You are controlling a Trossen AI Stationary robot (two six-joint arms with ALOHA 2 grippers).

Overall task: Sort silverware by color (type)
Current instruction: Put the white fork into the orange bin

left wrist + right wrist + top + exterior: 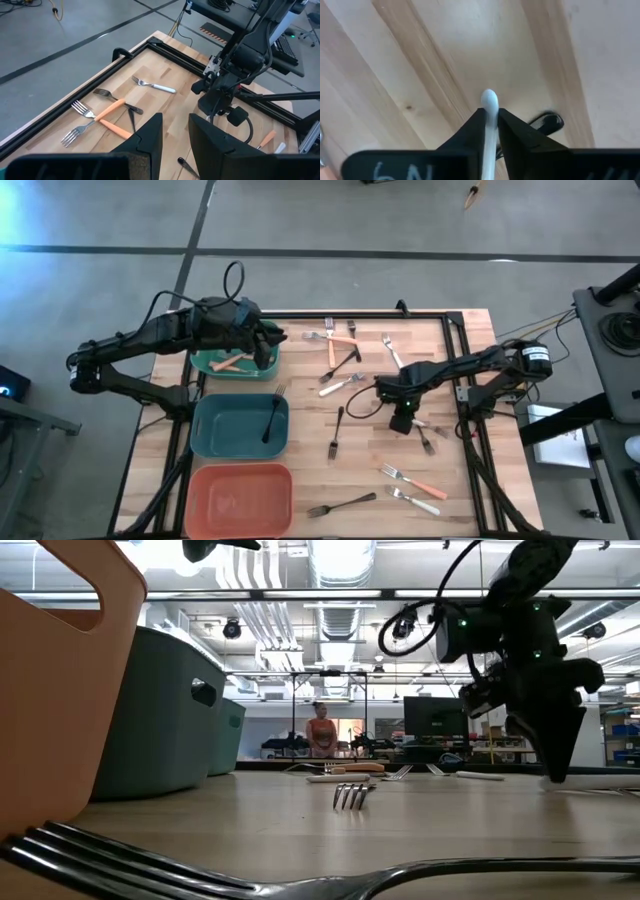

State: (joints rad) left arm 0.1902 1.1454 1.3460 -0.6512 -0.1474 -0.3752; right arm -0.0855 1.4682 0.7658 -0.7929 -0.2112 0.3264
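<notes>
Right wrist view shows the right gripper [491, 125] clamped on a white-handled fork [489, 107] above the table [420, 60]; left gripper [175, 137], fingers apart, hangs over the green bin [212, 364] at ten o'clock.

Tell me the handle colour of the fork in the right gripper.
White. The right gripper pinches the fork's handle; right wrist view shows it best.

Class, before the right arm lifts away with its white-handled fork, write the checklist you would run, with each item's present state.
1. Right gripper shut on white-handled fork: ok.
2. Handle centred between the fingers: ok.
3. Fork clear of the table: cannot tell.
4. A black fork lies close beside the grip: not ok, could snag.
5. Salmon bin free of forks: ok.
6. Left gripper waits open over the green bin, out of the way: ok.
</notes>
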